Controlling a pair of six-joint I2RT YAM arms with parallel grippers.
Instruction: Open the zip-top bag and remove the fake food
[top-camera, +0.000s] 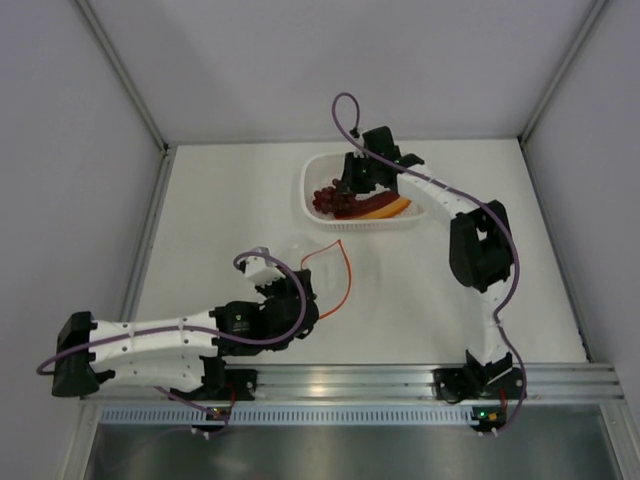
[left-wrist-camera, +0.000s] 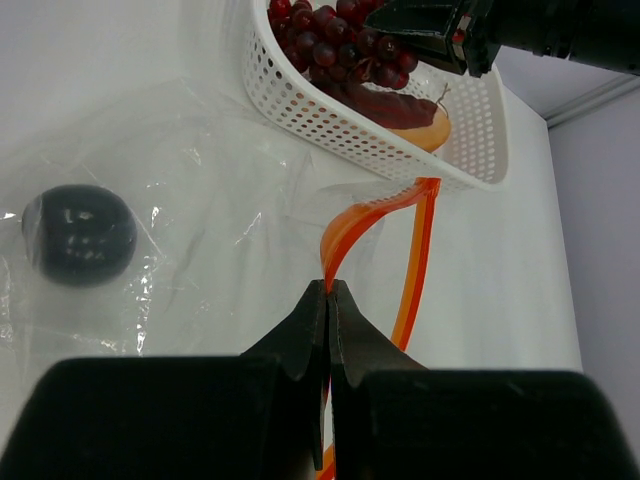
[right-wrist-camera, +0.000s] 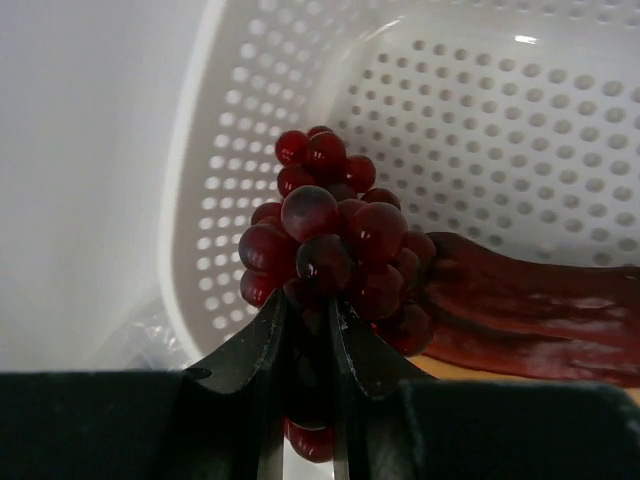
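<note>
The right hand (right-wrist-camera: 308, 300), angled down into the white basket (right-wrist-camera: 220, 180), is clamped on the grape cluster (right-wrist-camera: 335, 240). Just outside the basket, the left hand (left-wrist-camera: 328, 290) pinches the zip-top bag (left-wrist-camera: 200, 160) by its orange strip (left-wrist-camera: 345, 225), dark round fruit (left-wrist-camera: 80, 233) inside.

We take this for a robotics lab test cell, not a home or kitchen. A bare white tabletop (top-camera: 250, 200) is boxed in by plain grey panels (top-camera: 60, 150) on metal posts (top-camera: 122, 75). Well behind the fingers of the left gripper (left-wrist-camera: 328, 290) and the right gripper (right-wrist-camera: 305, 310), an aluminium rail (top-camera: 340, 385) carries both arm bases (purple cables (top-camera: 336, 112) loop free). Ahead of the left fingers, the white surface meets a grey panel.
</note>
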